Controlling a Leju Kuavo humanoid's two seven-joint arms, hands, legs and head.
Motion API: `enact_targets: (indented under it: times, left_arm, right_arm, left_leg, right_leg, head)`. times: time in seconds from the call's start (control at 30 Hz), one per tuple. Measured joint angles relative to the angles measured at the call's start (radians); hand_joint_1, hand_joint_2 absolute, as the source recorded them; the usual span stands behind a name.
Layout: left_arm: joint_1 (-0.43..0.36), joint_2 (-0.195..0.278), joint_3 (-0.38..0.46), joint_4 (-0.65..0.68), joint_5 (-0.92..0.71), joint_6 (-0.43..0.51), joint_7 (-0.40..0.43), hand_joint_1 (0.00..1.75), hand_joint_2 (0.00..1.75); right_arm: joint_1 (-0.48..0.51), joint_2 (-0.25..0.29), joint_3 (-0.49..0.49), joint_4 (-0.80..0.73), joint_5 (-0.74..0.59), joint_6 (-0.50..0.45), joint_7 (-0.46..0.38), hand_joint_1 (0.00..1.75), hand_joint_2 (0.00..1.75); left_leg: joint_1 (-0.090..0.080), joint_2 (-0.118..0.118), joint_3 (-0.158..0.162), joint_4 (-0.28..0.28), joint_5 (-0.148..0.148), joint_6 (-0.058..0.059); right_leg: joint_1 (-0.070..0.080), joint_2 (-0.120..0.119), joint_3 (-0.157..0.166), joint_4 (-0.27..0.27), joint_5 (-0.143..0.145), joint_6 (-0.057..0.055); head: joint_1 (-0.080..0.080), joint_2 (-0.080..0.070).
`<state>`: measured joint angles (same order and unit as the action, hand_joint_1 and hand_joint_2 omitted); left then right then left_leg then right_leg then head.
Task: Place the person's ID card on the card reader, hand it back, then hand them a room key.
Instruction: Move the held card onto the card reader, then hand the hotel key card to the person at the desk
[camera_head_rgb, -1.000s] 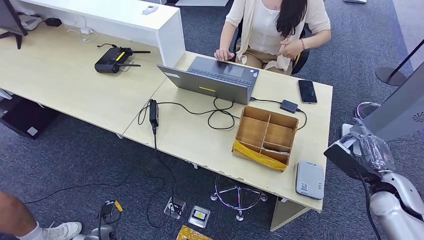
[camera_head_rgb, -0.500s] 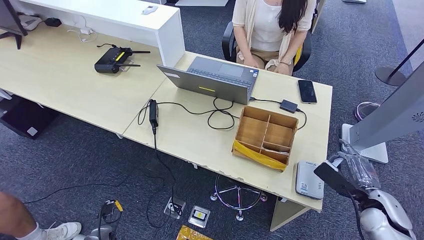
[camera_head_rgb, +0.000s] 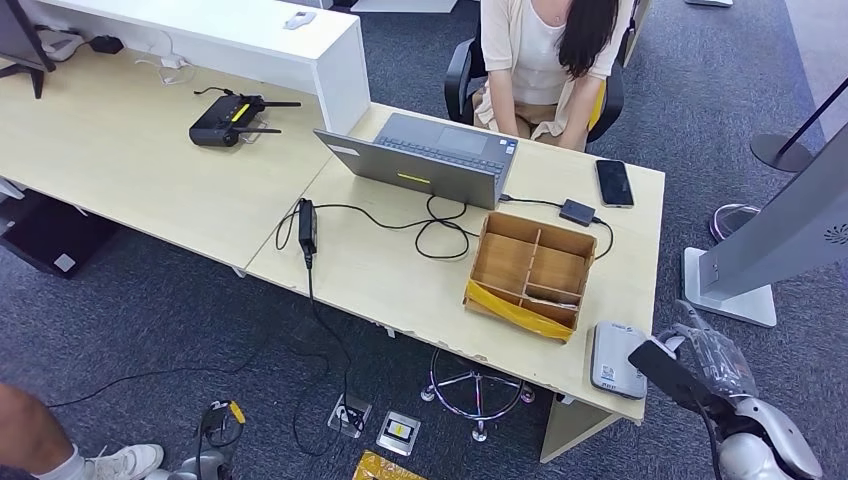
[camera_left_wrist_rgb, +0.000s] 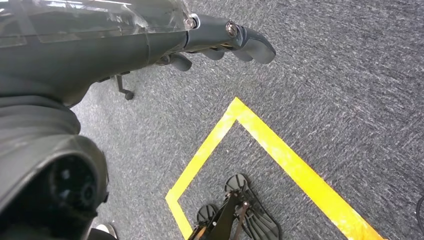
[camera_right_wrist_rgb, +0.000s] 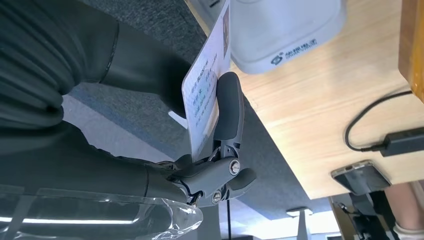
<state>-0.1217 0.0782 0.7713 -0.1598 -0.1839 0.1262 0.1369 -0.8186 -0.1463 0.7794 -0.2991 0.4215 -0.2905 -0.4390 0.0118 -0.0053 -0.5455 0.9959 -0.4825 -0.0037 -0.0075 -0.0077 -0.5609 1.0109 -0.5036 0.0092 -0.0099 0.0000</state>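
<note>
My right hand (camera_head_rgb: 700, 372) hangs just off the desk's near right corner, beside the grey-white card reader (camera_head_rgb: 617, 358). In the right wrist view it pinches the white ID card (camera_right_wrist_rgb: 206, 97) between thumb and a finger (camera_right_wrist_rgb: 229, 107), with the card on edge. The card's tip is close to the card reader (camera_right_wrist_rgb: 285, 30) but apart from it. My left hand (camera_left_wrist_rgb: 220, 40) hangs over the carpet, holding nothing, its fingers loosely extended. The person (camera_head_rgb: 545, 45) sits behind the laptop at the far side of the desk.
A wooden divided box (camera_head_rgb: 530, 272) with yellow tape stands just beyond the reader. Laptop (camera_head_rgb: 430, 158), black phone (camera_head_rgb: 614, 182), small adapter (camera_head_rgb: 577, 211) and cables lie on the desk (camera_head_rgb: 380, 270). A grey stand base (camera_head_rgb: 730, 290) sits on the floor at my right.
My right hand has dropped lower and come in toward the card reader with the card. The person has taken their hands off the laptop and sat back.
</note>
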Motion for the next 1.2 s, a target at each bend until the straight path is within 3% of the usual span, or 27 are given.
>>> enact_targets:
  times: [0.8, 1.03, 1.2]
  left_arm:
    - [0.000, -0.007, 0.000, 0.000, -0.001, 0.008, 0.000, 0.00, 0.00]
    - [0.000, -0.009, 0.000, 0.000, -0.014, -0.001, 0.001, 0.00, 0.00]
    - [0.000, -0.009, 0.000, 0.000, -0.022, -0.027, -0.002, 0.00, 0.00]
  right_arm:
    - [0.013, -0.007, -0.003, 0.000, 0.013, 0.025, -0.003, 1.75, 1.75]
    - [-0.081, -0.004, -0.009, -0.004, 0.020, 0.043, -0.009, 1.75, 1.75]
    - [-0.130, 0.009, -0.033, -0.015, -0.043, 0.095, -0.029, 1.75, 1.75]
  left_leg:
    - [0.000, 0.002, 0.001, 0.000, 0.000, 0.000]
    - [0.000, 0.002, 0.001, 0.000, 0.000, 0.000]
    - [0.000, 0.002, 0.000, 0.000, 0.000, 0.000]
  right_leg:
    - [0.000, 0.002, 0.001, 0.000, 0.000, 0.000]
    - [0.000, 0.002, 0.001, 0.000, 0.000, 0.000]
    - [0.000, 0.002, 0.001, 0.001, 0.000, 0.000]
  head:
    - [0.000, 0.000]
    - [0.000, 0.000]
    - [0.000, 0.000]
